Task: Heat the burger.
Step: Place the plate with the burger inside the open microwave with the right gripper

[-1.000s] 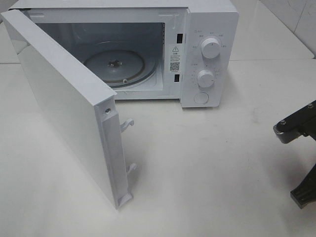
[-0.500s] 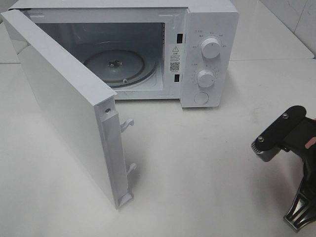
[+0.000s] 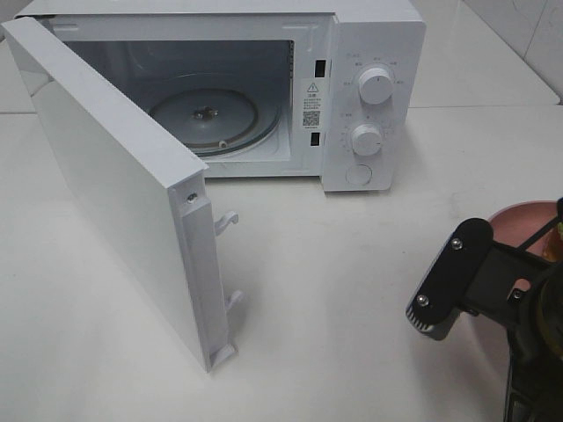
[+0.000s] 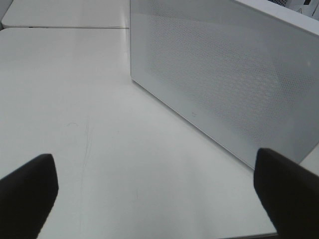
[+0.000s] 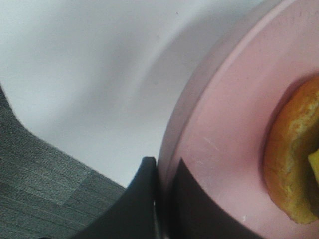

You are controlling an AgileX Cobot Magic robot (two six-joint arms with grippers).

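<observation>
The burger [image 5: 291, 169], with a golden orange-brown bun, lies on a pinkish-red plate [image 5: 224, 144]. My right gripper [image 5: 167, 201] is shut on the plate's rim, one finger outside and one inside. In the high view my right arm [image 3: 466, 277] is at the lower right, holding the plate [image 3: 519, 224] in front of and to the right of the white microwave [image 3: 369, 53]; the burger is barely visible there. The microwave door [image 3: 123, 193] stands wide open, showing the glass turntable [image 3: 207, 119]. My left gripper [image 4: 157, 199] is open and empty, facing the door's outer face [image 4: 224, 74].
The open door juts toward the front right, its latch hooks [image 3: 227, 221] on the free edge. Two knobs [image 3: 376, 86] and a button are on the microwave's right panel. White tabletop [image 3: 334, 290] lies between the plate and the oven opening.
My right arm has come in from the right edge toward the left and front. The pink plate it holds has come into the high view. The microwave and door have not moved.
</observation>
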